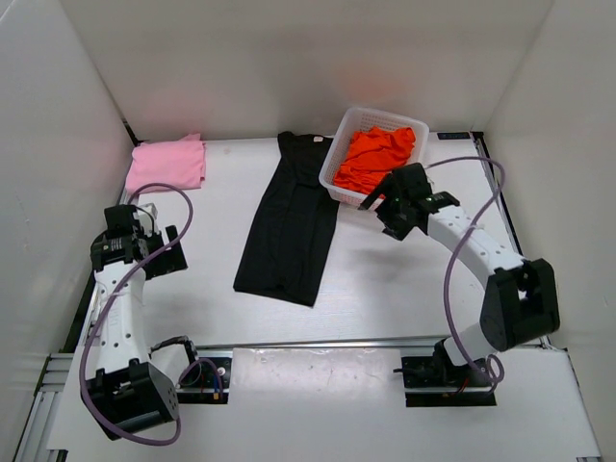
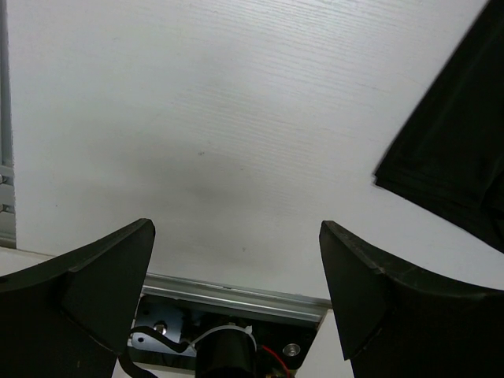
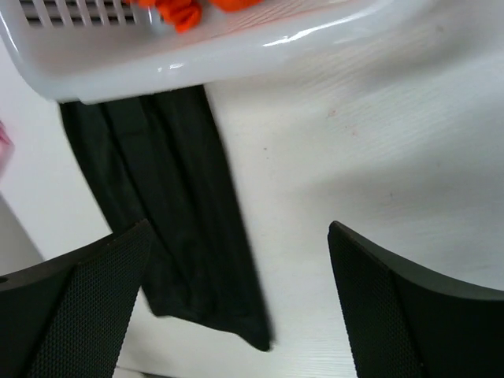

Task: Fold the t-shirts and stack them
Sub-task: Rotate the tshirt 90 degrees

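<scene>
A black t-shirt (image 1: pixel 288 221) lies folded lengthwise in a long strip down the middle of the table; it also shows in the right wrist view (image 3: pixel 181 228) and at the right edge of the left wrist view (image 2: pixel 457 150). A folded light pink t-shirt (image 1: pixel 167 162) lies at the back left. A bright orange t-shirt (image 1: pixel 375 156) is bunched in the white basket (image 1: pixel 333 173). My left gripper (image 1: pixel 166 252) is open and empty over bare table left of the black shirt. My right gripper (image 1: pixel 380 204) is open and empty, above the table just in front of the basket.
The basket rim (image 3: pixel 197 59) overlaps the black shirt's top right corner. White walls close in the table on three sides. A metal rail (image 1: pixel 318 343) runs along the near edge by the arm bases.
</scene>
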Controlling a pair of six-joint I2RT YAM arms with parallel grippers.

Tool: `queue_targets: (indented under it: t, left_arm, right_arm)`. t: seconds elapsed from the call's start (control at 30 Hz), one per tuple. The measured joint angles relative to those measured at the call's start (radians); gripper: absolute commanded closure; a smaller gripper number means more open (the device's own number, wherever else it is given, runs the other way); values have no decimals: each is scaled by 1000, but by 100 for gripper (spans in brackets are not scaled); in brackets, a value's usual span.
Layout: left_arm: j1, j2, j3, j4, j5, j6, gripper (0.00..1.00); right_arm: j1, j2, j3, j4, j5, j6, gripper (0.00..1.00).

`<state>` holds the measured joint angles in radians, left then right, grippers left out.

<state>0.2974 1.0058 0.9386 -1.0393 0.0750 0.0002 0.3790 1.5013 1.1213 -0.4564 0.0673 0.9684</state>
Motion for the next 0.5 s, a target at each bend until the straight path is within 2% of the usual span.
queue_targets:
  t: [0.13,0.27,0.5]
  left_arm:
    - [0,6,0,0,3,0,3]
    - [0,11,0,0,5,0,3]
    - [0,32,-20,16,2,0,3]
  right_arm:
    - [-12,-35,-40,-11,77,231,6]
    - [-17,45,-8,-21,137,408,7]
    - [-18,192,152,-26,230,544,11]
